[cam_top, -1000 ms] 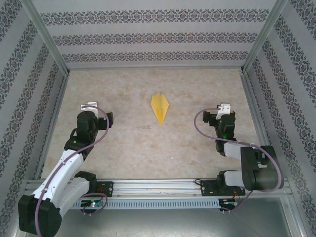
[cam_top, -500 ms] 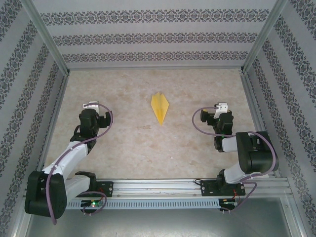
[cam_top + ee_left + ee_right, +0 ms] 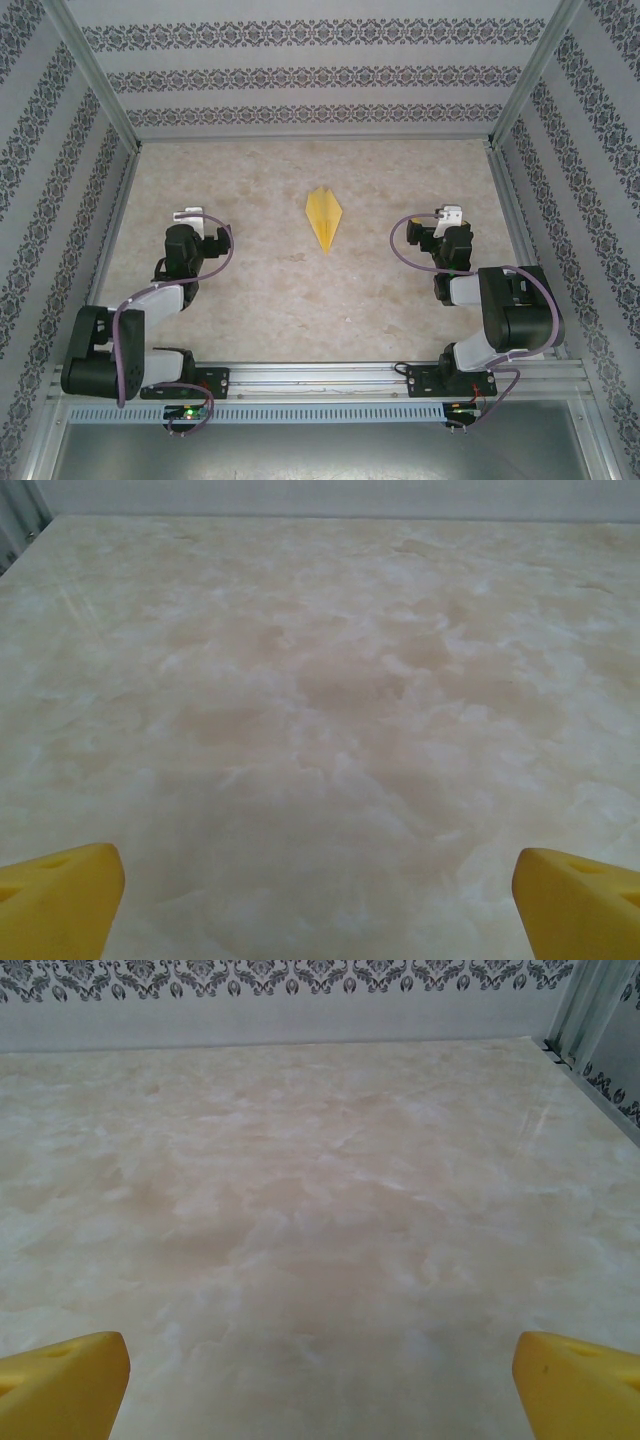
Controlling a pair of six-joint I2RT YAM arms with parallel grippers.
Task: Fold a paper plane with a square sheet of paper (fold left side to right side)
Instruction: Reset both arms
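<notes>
I judge the folding finished: the paper plane (image 3: pixel 323 220) lies mid-counter (image 3: pixel 250 290), well apart from my left fingers (image 3: pixel 60 905) and right fingers (image 3: pixel 60 1380), both wide (holding nothing). Next, only settling my arms back to rest.

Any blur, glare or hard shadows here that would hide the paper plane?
Top external: even soft light, sharp, the paper plane clear with almost no shadow. Left wrist: table looks slightly soft, no glare. Right wrist: far wallpaper crisp, fingertips cropped at the bottom corners.

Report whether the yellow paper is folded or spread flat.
Folded. The yellow paper lies on the table as a slim pointed dart, its tip toward the near edge, not as a spread square.
</notes>
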